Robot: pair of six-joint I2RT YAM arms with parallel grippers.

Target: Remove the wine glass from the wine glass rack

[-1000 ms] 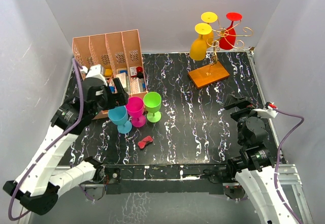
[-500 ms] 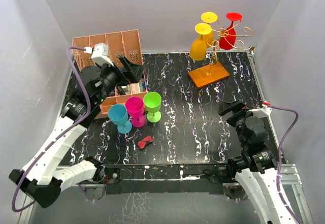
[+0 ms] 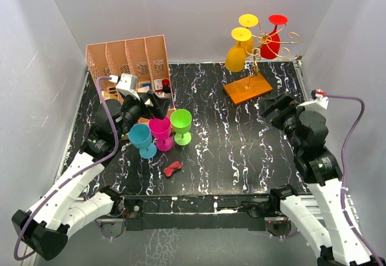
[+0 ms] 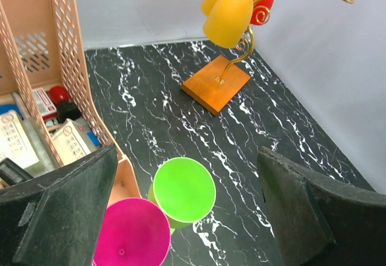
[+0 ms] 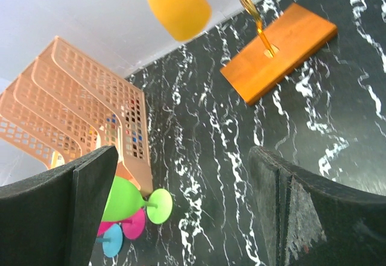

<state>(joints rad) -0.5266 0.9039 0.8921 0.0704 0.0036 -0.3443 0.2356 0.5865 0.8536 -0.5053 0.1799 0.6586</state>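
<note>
**A:** Where do we find the wine glass rack?

**B:** We see the wine glass rack [image 3: 248, 89] in the far right corner of the table [image 3: 241, 151], with its wooden base flat on the marbled top. Two yellow wine glasses [image 3: 236, 56] and a red wine glass [image 3: 270, 47] hang from its curled gold arms, bowls down and feet up. The yellow pair is on the left side of the rack and the red one is toward the right edge.

**A:** How do our claws stand?

**B:** We have the left gripper [image 3: 154, 105] raised near the left edge, beside the near end of the pink file organiser [image 3: 129, 58]. Its fingers are spread wide and hold nothing. In its wrist view the magenta glass [image 4: 129, 233] and the green glass [image 4: 184, 189] stand upright below, between the fingers. The right gripper [image 3: 276, 109] is also gaping and empty. We see it by the right edge, on the near side of the rack's base and apart from it.

**A:** What else do we see?

**B:** A blue glass [image 3: 142, 139] stands just beside the magenta one. A small red object [image 3: 173, 168] lies toward the near edge, and we cannot tell what it is.
</note>
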